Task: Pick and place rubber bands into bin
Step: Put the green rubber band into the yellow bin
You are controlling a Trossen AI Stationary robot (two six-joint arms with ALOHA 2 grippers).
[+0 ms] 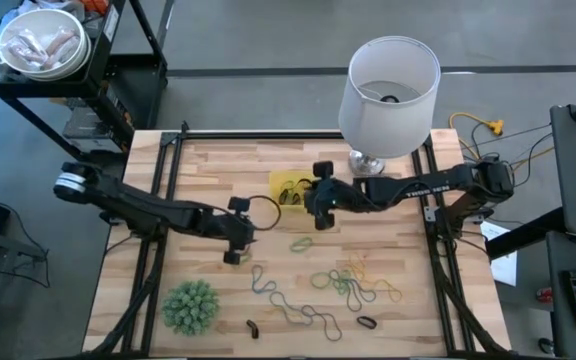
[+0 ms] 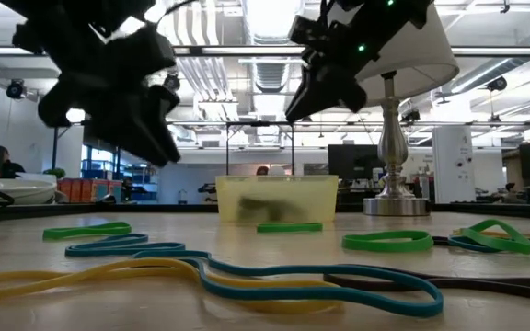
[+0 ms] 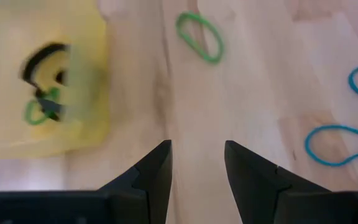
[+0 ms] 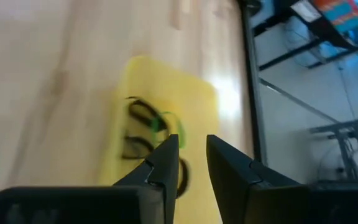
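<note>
Few rubber bands lie in the yellow bin at twelve o'clock; most sprawl across the bench toward five. Right end effector hovers spread, empty, over the bin; left end effector spread, empty.

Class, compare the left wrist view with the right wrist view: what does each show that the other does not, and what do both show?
Only the left wrist view shows thin blue rubber loops lying on the bare wooden table, seen past the open left hand.

Only the right wrist view shows the floor and dark frame beyond the table's edge, past the empty, slightly parted right hand.

Both show the shallow square yellow plastic bin with dark and green bands lying inside.
</note>
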